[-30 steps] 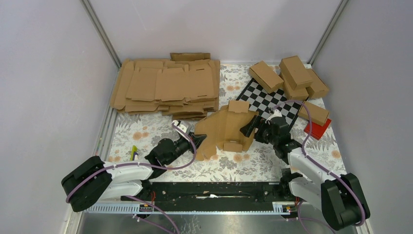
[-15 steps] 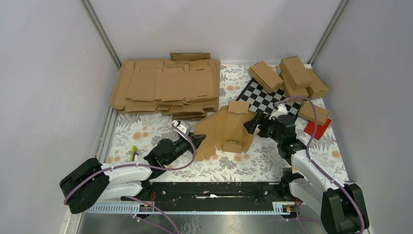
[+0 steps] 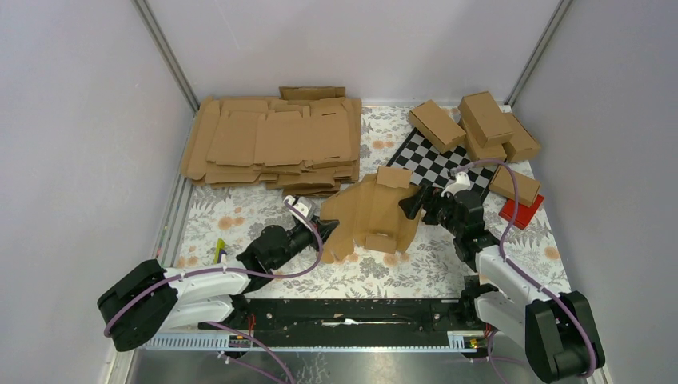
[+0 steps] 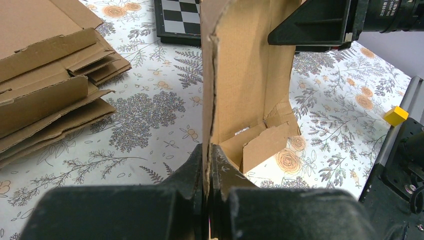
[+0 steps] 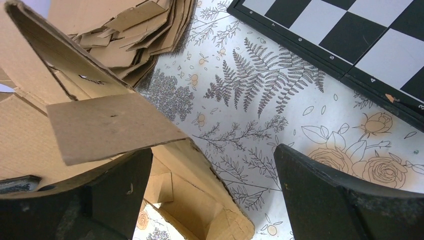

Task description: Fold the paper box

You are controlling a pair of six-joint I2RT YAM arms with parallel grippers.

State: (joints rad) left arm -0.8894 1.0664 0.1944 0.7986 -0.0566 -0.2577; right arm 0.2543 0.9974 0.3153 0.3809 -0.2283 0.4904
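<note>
The paper box is a brown die-cut sheet, partly folded, standing at the table's middle with flaps loose. My left gripper is shut on its left edge. In the left wrist view the jaws pinch the thin cardboard wall, which rises straight up from them. My right gripper is open at the box's right side. In the right wrist view its left finger sits under a loose flap, and its right finger is over bare cloth. The fingers grip nothing.
A stack of flat cardboard sheets lies at the back left. A checkerboard, several finished brown boxes and a small red box are at the back right. A yellow item lies near the left arm.
The right arm has drawn slightly up and toward the back, its gripper staying open by the box. The left gripper keeps its hold and the box has barely moved.
</note>
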